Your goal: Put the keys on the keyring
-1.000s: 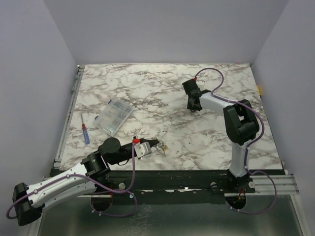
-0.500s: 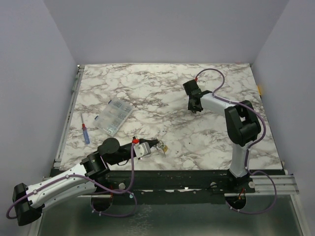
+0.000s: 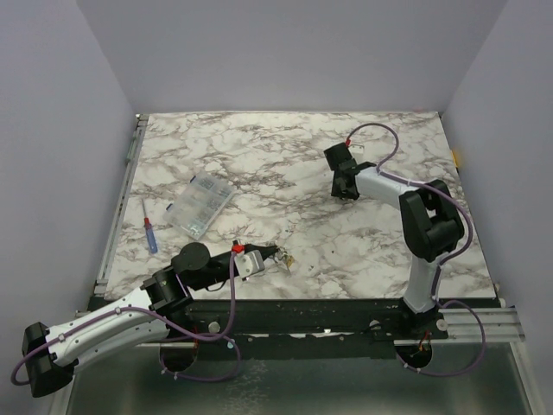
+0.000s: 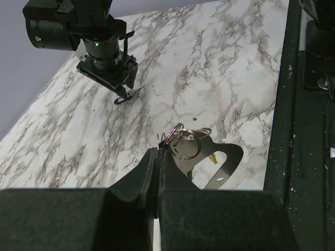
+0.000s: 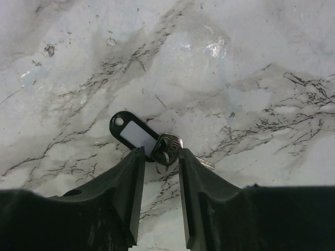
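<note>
Near the front edge of the white-and-grey marbled table [image 3: 259, 156], my left gripper [image 4: 158, 152] has its jaws pressed together on the keyring [image 4: 184, 142], a small cluster of silvery metal split rings sticking out past the fingertips. A small brass-coloured piece [image 4: 212, 157] shows just beneath it, and I cannot tell whether that is a key already threaded on. Well apart, a little right of the middle of the table, my right gripper [image 5: 161, 152] sits low with its jaws spread either side of a silver metal key [image 5: 168, 144]. That key lies flat on the marble, joined to a black plastic tag with a white label [image 5: 132, 134]. I judge the ring secured but this key not yet gripped. Lifting it, carrying it across and threading it are all left.
</note>
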Robot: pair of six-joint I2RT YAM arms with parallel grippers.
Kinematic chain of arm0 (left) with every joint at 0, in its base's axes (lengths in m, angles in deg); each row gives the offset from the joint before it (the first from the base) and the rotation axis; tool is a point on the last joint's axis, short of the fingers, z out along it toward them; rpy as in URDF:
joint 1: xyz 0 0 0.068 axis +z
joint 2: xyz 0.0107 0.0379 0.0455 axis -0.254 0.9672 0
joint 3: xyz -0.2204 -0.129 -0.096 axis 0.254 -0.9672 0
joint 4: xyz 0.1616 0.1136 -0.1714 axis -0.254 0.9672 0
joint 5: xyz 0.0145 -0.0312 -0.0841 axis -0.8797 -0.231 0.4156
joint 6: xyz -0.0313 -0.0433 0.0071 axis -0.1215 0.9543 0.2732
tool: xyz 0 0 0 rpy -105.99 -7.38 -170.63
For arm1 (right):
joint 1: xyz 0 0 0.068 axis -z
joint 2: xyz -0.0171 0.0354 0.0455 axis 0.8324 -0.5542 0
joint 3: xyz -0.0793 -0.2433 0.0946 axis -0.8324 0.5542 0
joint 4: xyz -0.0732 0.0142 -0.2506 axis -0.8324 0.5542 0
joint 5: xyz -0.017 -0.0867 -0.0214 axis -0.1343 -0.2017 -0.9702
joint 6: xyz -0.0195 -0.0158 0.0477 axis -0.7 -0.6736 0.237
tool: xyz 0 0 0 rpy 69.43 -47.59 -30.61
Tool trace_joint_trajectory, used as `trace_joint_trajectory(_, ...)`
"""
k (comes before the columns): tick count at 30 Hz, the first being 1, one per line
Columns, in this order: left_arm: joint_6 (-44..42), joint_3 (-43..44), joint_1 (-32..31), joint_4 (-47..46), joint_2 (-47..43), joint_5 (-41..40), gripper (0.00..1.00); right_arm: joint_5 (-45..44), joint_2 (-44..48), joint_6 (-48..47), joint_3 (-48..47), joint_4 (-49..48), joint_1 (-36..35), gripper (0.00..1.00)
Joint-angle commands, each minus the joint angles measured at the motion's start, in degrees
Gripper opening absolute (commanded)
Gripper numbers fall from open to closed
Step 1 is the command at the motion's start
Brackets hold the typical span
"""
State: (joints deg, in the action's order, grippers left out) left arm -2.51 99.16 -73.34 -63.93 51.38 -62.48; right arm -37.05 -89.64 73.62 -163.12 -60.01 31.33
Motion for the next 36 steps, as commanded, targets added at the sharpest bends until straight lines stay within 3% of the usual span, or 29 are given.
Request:
trace_joint_trajectory(1,-0.4,-0.1,-0.4,-1.8,-0.7,1.2,0.0,-2.2,3.5,1.2,2.2,0.0,0.4,0.4)
trace_joint_trajectory(16,-0.4,-0.2,-0.5,-1.8,-0.7,1.0,0.0,-0.6,5.0,0.5,5.8,-5.5,0.3,0.36)
trace_joint_trajectory(36,-0.3,-0.3,-0.6,-1.6,-0.7,0.9,0.0,2.7,3.7,-0.4,8.4,-8.7,1.1,0.38)
